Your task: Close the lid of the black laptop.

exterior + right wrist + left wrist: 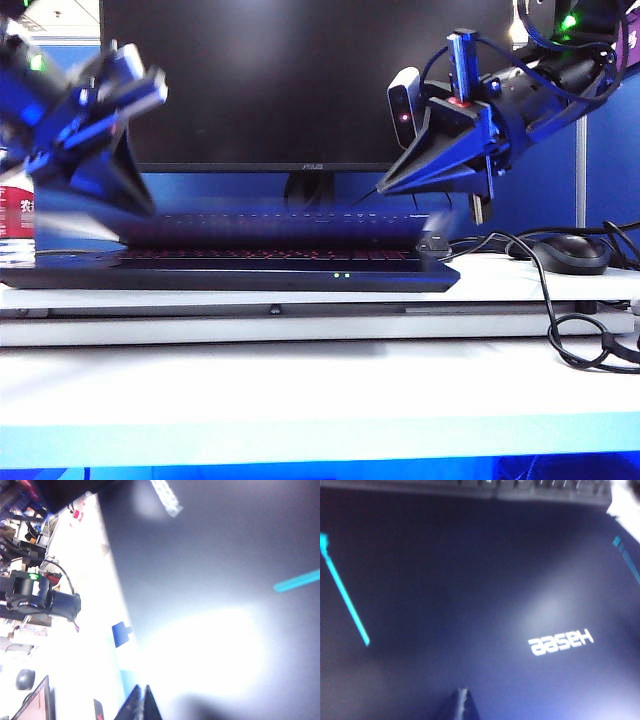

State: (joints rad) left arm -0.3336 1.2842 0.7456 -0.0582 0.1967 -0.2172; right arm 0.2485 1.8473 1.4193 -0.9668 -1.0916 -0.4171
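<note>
Two grippers frame the black laptop (230, 270) in the exterior view, where it lies on the white counter (320, 390) in front of the ASUS monitor (300, 80). We see the lid (280, 228) blurred and low over the keys, a narrow gap left at the front edge. The left gripper (135, 205) comes down on the lid's left end; the right gripper (385, 188) hangs just above its right end, seemingly clear of it. A mouse (570, 252) and cables sit to the right, a bottle (15, 225) to the far left.

From the left wrist view we look onto the lid's back (470, 590) with its white Hasee lettering (561, 642); the left gripper (462, 705) shows as a single dark tip, its jaws drawn together.

From the right wrist view we see the lid's glossy back (225, 580) and the right gripper (142, 702), jaws narrow, nearly touching, holding nothing.

We judge the closing nearly finished. To do it well, we would press down evenly and slowly near the front edge, let the lid seat flat, and keep the tips off the hinge line.
</note>
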